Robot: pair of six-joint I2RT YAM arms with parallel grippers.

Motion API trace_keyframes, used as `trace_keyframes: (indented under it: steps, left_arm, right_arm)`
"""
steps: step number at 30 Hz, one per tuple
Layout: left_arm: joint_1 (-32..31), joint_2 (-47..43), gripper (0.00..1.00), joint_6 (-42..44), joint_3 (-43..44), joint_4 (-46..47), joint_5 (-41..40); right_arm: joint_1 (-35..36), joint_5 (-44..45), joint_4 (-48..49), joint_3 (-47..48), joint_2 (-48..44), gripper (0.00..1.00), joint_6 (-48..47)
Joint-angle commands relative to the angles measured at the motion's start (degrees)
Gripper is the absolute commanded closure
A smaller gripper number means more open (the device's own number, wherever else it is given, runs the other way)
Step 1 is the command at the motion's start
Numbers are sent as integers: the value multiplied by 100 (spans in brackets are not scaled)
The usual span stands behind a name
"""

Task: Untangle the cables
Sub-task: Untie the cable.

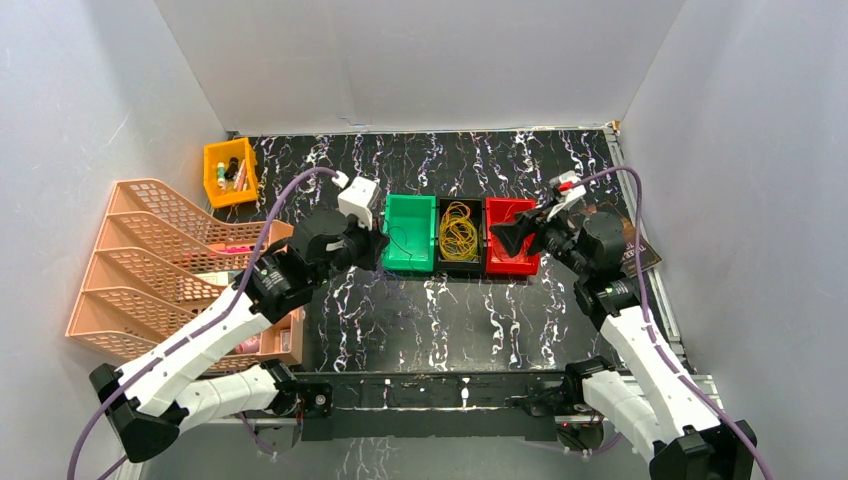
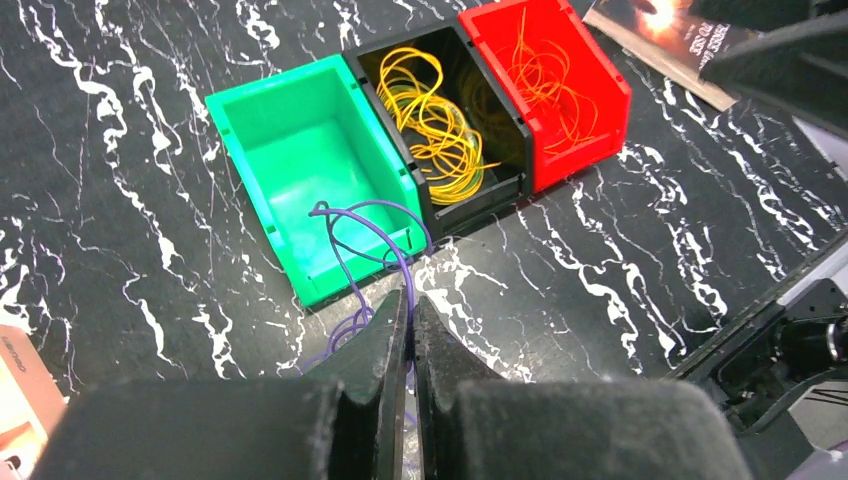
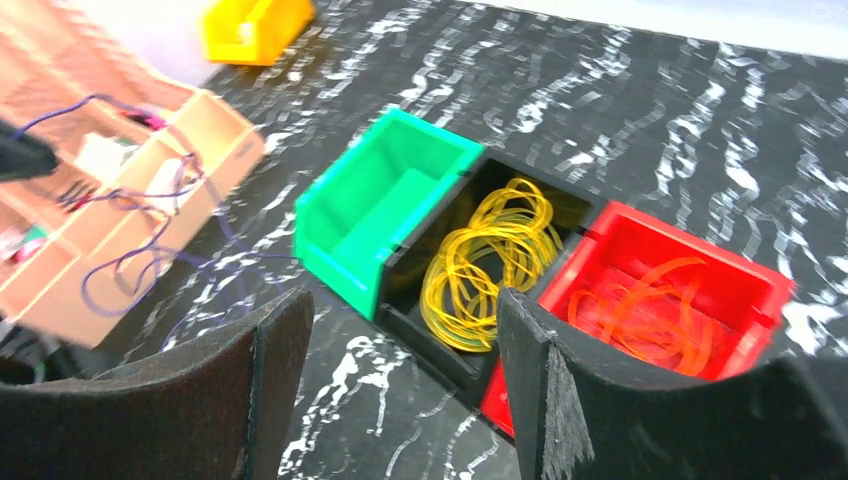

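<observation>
Three bins stand side by side: a green bin [image 1: 410, 232], a black bin [image 1: 460, 262] holding yellow cables [image 1: 459, 230], and a red bin [image 1: 512, 262] holding orange-red cables [image 2: 545, 80]. My left gripper [image 2: 411, 298] is shut on a thin purple cable [image 2: 360, 240]. This cable loops over the green bin's near rim, and part of it hangs outside over the table. My left gripper [image 1: 372, 245] is at the green bin's left side. My right gripper [image 3: 400, 300] is open and empty. It hovers by the red bin [image 1: 515, 235].
A yellow bin [image 1: 231, 170] with small items stands at the back left. A peach file rack [image 1: 150, 250] and a light wooden tray [image 3: 130, 200] are on the left. A booklet [image 1: 640, 255] lies at the right. Grey walls close in three sides.
</observation>
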Motion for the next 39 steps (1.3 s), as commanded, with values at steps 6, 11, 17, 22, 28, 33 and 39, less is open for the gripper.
trace_keyframes:
  steps: [6,11,17,22,28,33,39]
  left_arm:
    - [-10,17,100,93,871,-578,593]
    - [-9,-113,100,86,944,-426,822]
    - [-11,-175,100,84,1068,-354,973]
    - [-11,-192,100,27,1183,-348,1005]
    - [-7,-186,100,-63,1262,-310,1119]
    - [-11,-176,100,-129,1278,-280,1206]
    - [-8,-149,100,-196,1292,-224,1302]
  right_arm:
    - [661,-1554,1070,321,48,24,54]
    - [1849,-749,1654,166,43,26,6]
    - [3034,-180,2425,64,453,29,-135]
    - [3556,-102,2801,289,984,30,-304]
    - [3718,-124,3383,491,1467,31,-393]
    - [3751,-105,3705,630,1643,31,-526]
    - [3760,-273,3830,873,1986,31,-572]
